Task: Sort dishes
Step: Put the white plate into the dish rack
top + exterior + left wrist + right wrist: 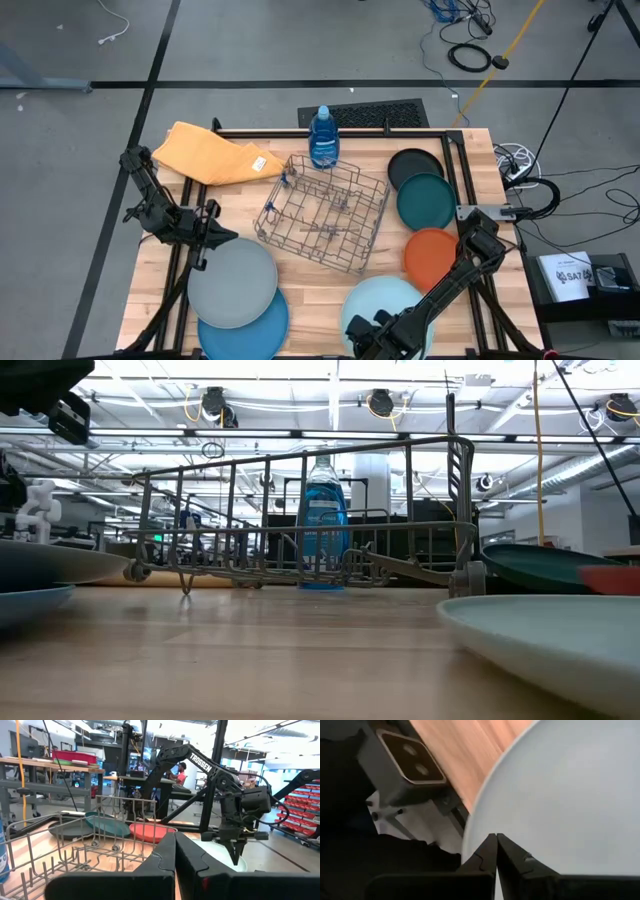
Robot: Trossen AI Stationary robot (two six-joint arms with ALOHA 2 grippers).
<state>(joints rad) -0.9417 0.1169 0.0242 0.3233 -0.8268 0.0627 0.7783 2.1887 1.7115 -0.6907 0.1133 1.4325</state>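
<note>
Six plates lie flat on the counter [300,290]. Grey plate [233,283] overlaps blue plate [245,325] at near left. Light blue plate [385,300] near right; orange plate [430,255], teal plate [426,201], black plate [414,165] in a column along the right edge. Right gripper [496,842], jaws pressed together, sits over the light blue plate's rim. Left gripper [175,845], jaws pressed together, hangs beside the grey plate. Wire rack [322,212] centre; soap bottle [322,137] and yellow cloth [212,155] behind.

Robotics lab — red parts bins [302,802], workbenches [50,767], ceiling trusses [330,432].
</note>
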